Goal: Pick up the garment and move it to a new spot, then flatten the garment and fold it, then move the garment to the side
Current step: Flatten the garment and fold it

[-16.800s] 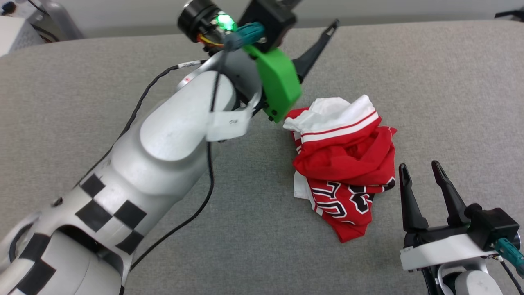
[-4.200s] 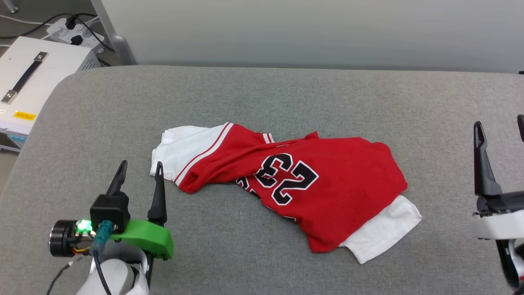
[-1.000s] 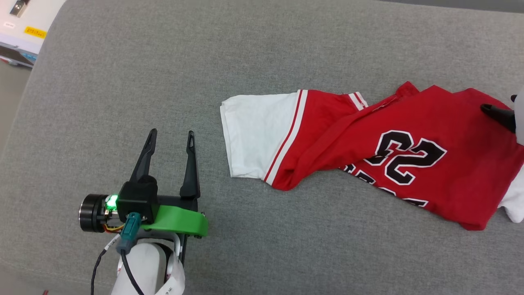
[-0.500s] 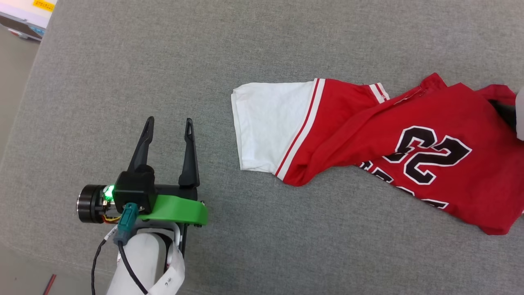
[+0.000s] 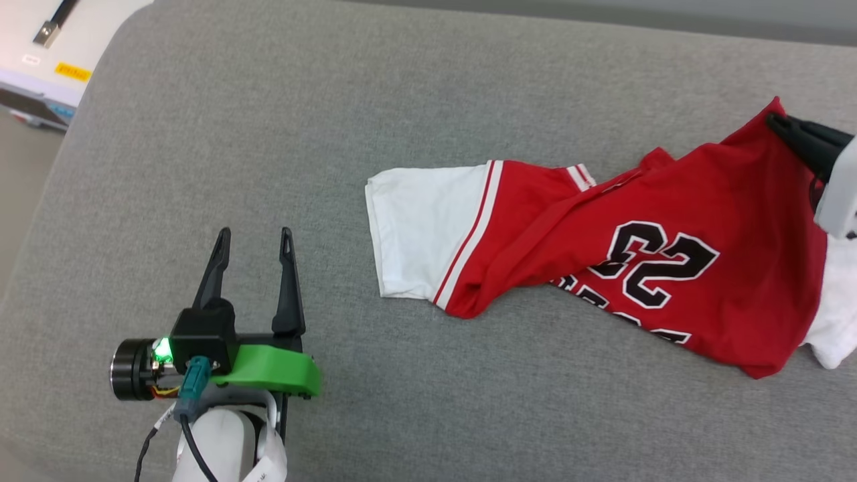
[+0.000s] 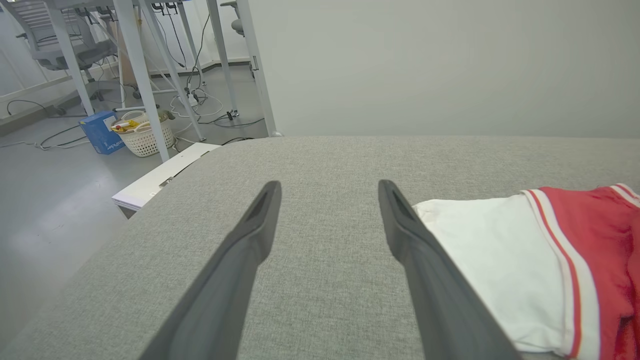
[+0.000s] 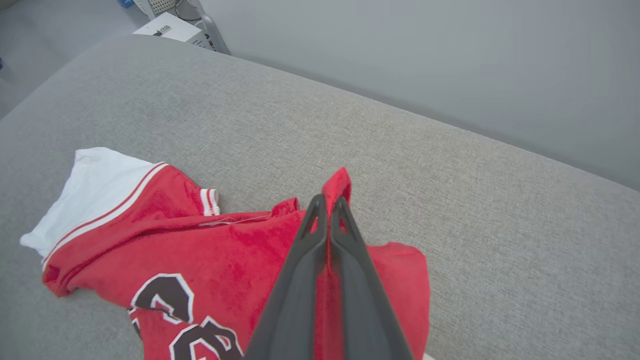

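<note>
1 garment is lying stretched over the grey pad, right of centre. 2 grippers: left gripper is hovering w/ fingers apart near the white sleeve, not touching. Right gripper is pinching a raised red edge, prob. the hem. Right wrist view is showing that clamp close up; head view is showing the 23.

I read one thing for certain, a black, white-outlined "23" lying upside down right of centre on the red garment, with cut-off letters beneath it that I can't make out; the yellow label on the white box, upper left, is too small to read.
</note>
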You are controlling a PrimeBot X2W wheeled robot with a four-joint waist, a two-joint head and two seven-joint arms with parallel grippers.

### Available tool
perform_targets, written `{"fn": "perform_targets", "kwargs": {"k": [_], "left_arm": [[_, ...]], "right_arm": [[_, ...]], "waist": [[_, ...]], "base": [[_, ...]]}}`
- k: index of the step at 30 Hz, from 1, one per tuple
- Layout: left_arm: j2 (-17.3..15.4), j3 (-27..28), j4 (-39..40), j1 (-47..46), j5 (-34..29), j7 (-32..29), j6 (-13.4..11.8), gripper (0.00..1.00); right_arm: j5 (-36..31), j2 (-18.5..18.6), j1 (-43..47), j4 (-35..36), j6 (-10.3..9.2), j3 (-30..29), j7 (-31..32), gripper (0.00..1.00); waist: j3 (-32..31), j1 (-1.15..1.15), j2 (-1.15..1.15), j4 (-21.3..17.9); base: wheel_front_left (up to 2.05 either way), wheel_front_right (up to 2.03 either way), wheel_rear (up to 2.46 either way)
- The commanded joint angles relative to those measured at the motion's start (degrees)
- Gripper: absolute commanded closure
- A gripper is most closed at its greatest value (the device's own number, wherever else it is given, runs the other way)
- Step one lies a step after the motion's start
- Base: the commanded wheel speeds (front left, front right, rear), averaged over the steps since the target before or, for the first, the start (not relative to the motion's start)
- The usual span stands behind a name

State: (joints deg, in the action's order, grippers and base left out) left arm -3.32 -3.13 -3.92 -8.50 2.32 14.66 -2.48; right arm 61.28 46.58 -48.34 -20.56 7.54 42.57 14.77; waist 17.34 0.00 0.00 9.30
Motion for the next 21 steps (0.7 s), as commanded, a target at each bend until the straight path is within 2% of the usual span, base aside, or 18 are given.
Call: {"fn": "perform_targets", "kwargs": {"k": [1,6,11,12,13,16,21], "left_arm": [[-0.09,0.33,-0.22,0.91,-0.27,0.34,0.17,0.00],[-0.19,0.75,-0.65,3.29,-0.49,0.34,0.39,0.00],[-0.51,1.24,-0.86,5.32,-0.65,0.34,0.64,0.00],[-0.54,1.30,-0.90,5.63,-0.67,0.34,0.67,0.00],[-0.55,1.18,-1.04,6.10,-0.77,0.34,0.87,0.00],[-0.55,1.13,-1.26,6.45,-0.88,0.34,1.00,0.00],[-0.60,1.00,-1.70,6.38,-1.02,0.34,1.29,0.00]], "right_arm": [[0.89,1.52,2.50,2.65,-0.05,-0.29,-1.30,1.00],[3.85,4.84,10.87,13.89,-0.05,-1.95,-4.29,1.00],[6.83,7.17,24.01,23.50,-0.05,-4.52,-6.31,1.00],[7.03,7.14,26.45,24.17,-0.05,-4.95,-6.65,1.00],[6.71,7.11,32.70,24.38,-0.05,-5.70,-6.98,1.00],[7.08,5.22,40.28,22.43,-0.05,-6.20,-6.90,1.00],[7.69,0.52,49.19,16.14,-0.05,-6.76,-6.53,1.00]], "waist": [[-3.28,0.00,0.00,-2.24],[-6.39,0.00,0.00,-3.61],[-8.44,0.00,0.00,-4.73],[-8.70,0.00,0.00,-5.00],[-8.95,0.00,0.00,-5.22],[-9.18,0.00,0.00,-5.51],[-9.05,0.00,0.00,-5.63]], "base": [[0.00,0.00,0.00],[0.00,0.00,0.00],[0.00,0.00,0.00],[0.00,0.00,0.00],[0.00,0.00,0.00],[0.00,0.00,0.00],[0.00,0.00,0.00]]}}
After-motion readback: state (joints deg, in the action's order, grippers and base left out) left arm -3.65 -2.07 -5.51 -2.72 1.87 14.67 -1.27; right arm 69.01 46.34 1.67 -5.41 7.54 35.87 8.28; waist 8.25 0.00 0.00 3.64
